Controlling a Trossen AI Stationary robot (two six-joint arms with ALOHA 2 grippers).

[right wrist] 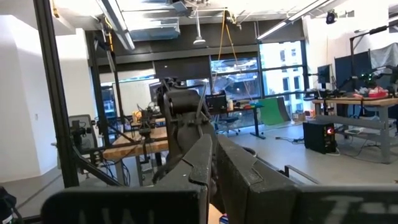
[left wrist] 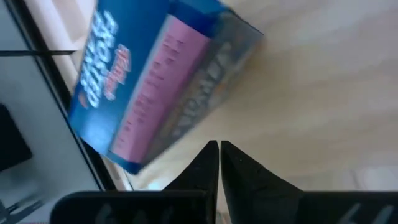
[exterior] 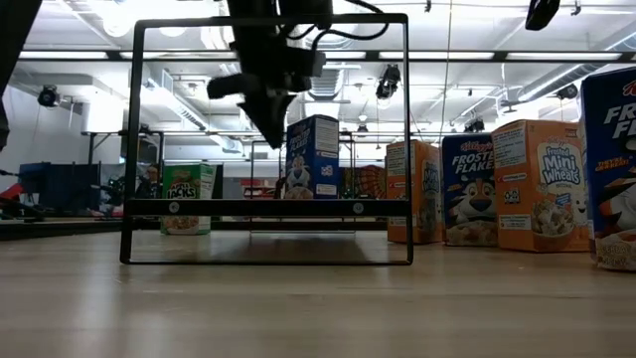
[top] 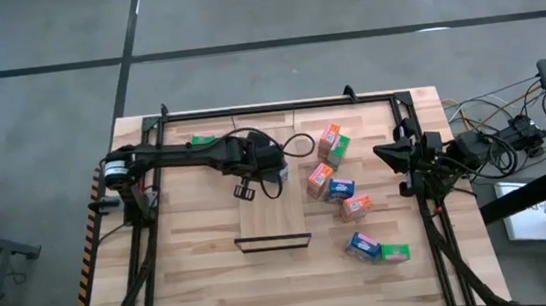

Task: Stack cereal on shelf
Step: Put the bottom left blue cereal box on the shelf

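Over the far end of the long light-wood shelf panel [top: 272, 216], the left arm reaches across from its mount, and the left gripper [top: 246, 189] hangs above the panel with its two dark fingers [left wrist: 208, 168] pressed together on nothing. Just past those closed fingertips, in the left wrist view, a small blue cardboard cereal box [left wrist: 149, 81] with a pink side panel lies on the pale wood, near the fingers and apart from them. From table height the same blue box [exterior: 312, 157] stands upright on the shelf behind the thin dark metal lip [exterior: 266, 207], with the gripper [exterior: 268, 114] hanging above and slightly to one side of it.

Beyond the shelf's far corner on the left arm's side, a green cereal box [top: 202, 140] lies close to the table's back rail. On the shelf's other side, toward the right arm, the remaining small boxes lie scattered on the planked wooden tabletop [top: 195, 281]: an orange and green pair [top: 331, 143], an orange box [top: 320, 179], a blue box [top: 340, 189], another orange box [top: 357, 206], and a blue and green pair [top: 376, 250] farthest from the shelf.

Well away from the shelf, at the table's edge, the right gripper [top: 393, 151] waits with its fingers [right wrist: 205, 162] closed and empty.
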